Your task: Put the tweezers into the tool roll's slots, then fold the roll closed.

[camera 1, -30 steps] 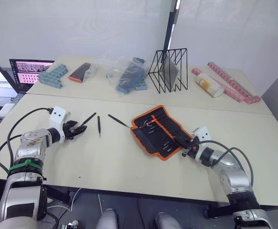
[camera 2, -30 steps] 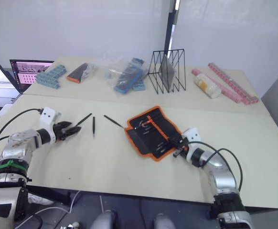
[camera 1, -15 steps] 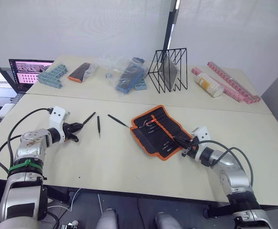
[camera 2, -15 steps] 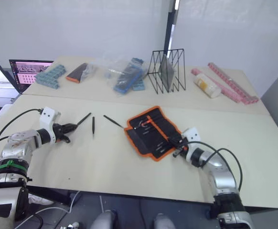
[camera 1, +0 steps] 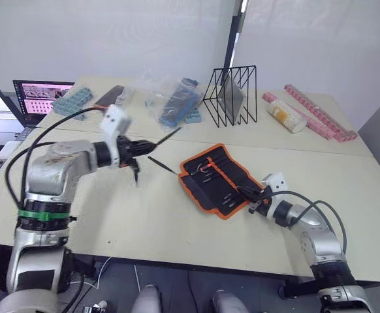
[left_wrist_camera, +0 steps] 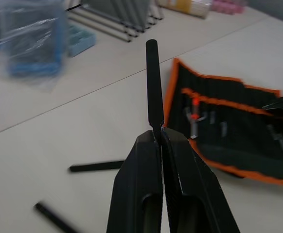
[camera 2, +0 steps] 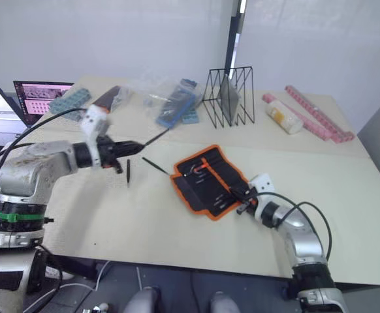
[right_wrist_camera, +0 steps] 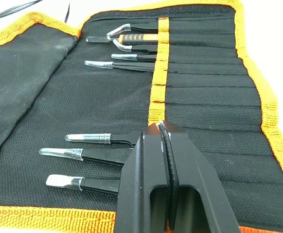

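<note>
bare table (camera 1: 144,215) left of tool roll (camera 1: 219,179), two loose tweezers (camera 1: 136,171)

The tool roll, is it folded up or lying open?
Open. The tool roll lies spread flat on the table, its slots showing.

tweezers (right_wrist_camera: 90,155) tucked partway into the slots (right_wrist_camera: 200,92), rear ends hidden under fabric; laptop (camera 1: 36,98) cut off by the edge

No legible text or label anywhere, the laptop screen (camera 1: 38,98) perhaps too small to read.
</note>
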Motion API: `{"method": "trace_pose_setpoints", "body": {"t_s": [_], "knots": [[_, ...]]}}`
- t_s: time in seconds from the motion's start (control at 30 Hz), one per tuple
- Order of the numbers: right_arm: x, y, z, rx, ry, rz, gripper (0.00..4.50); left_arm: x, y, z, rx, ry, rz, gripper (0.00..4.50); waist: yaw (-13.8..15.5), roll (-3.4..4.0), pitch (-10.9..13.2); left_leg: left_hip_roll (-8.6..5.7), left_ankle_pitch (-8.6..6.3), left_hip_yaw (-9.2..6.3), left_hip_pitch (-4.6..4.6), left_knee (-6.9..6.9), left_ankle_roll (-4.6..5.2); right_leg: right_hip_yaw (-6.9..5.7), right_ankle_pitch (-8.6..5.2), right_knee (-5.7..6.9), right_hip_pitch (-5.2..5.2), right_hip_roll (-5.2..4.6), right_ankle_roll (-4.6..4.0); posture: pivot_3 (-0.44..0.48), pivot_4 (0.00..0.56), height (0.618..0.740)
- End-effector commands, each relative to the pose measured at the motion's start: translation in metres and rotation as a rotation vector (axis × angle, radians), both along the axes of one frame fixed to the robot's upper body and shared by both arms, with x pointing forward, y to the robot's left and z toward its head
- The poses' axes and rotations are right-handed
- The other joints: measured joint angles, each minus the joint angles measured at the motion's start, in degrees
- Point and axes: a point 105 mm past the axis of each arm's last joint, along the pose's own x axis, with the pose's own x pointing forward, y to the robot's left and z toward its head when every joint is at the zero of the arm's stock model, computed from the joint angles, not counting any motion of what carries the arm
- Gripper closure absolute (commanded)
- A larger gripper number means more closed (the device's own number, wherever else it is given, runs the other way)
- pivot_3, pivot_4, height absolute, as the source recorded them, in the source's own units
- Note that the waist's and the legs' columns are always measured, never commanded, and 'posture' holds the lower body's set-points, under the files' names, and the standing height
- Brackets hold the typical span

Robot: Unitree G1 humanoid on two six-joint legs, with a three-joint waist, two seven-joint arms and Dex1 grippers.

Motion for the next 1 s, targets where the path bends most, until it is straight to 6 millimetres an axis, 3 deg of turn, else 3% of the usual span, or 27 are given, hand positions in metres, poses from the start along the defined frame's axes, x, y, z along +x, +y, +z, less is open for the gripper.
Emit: {"method": "trace_pose_setpoints", "body": {"t_s": [0.03, 0.17, 0.27, 0.43, 0.6, 1.0], "knots": [[-0.003, -0.010, -0.019, -0.025, 0.069, -0.055, 4.50, -0.009, -0.033, 0.006, 0.084, -0.024, -0.049, 4.46, -0.03, 0.01, 0.00, 0.00, 0.00, -0.01, 0.00, 0.00, 0.00, 0.00, 0.00, 0.00, 0.00, 0.00, 0.00, 0.000, 0.150, 0.734], [-0.004, -0.010, -0.020, -0.018, 0.068, -0.068, 4.50, -0.013, -0.065, -0.021, 0.167, 0.171, -0.071, 4.46, -0.06, 0.02, 0.01, -0.04, 0.00, -0.03, 0.00, 0.00, 0.00, 0.02, -0.01, 0.00, 0.00, 0.00, 0.02, 0.000, 0.150, 0.734], [-0.005, -0.009, -0.021, -0.017, 0.067, -0.072, 4.50, -0.010, -0.080, -0.043, 0.292, 0.198, -0.071, 4.46, -0.01, 0.02, 0.01, -0.06, 0.00, -0.05, -0.01, 0.02, 0.00, 0.02, -0.02, -0.02, 0.02, 0.00, 0.04, 0.000, 0.150, 0.734], [-0.006, -0.010, -0.017, -0.007, 0.057, -0.081, 4.50, -0.005, -0.103, -0.061, 0.339, 0.254, -0.110, 4.46, -0.06, 0.09, 0.05, -0.07, 0.00, -0.08, -0.02, 0.01, 0.01, 0.02, -0.02, -0.02, 0.00, 0.00, 0.04, 0.000, 0.150, 0.734], [-0.007, -0.010, -0.016, -0.008, 0.056, -0.079, 4.50, 0.009, -0.111, -0.070, 0.377, 0.218, -0.073, 4.46, 0.04, 0.10, 0.05, -0.12, 0.00, -0.09, -0.06, 0.01, 0.01, 0.03, -0.03, -0.06, 0.00, -0.02, 0.05, 0.000, 0.150, 0.734], [-0.005, -0.010, -0.016, -0.007, 0.059, -0.083, 4.50, 0.011, -0.109, -0.080, 0.409, 0.230, -0.082, 4.46, 0.03, 0.11, 0.06, -0.13, 0.00, -0.12, -0.11, 0.01, 0.01, 0.02, -0.03, -0.08, -0.01, -0.02, 0.05, 0.000, 0.150, 0.734]]}}
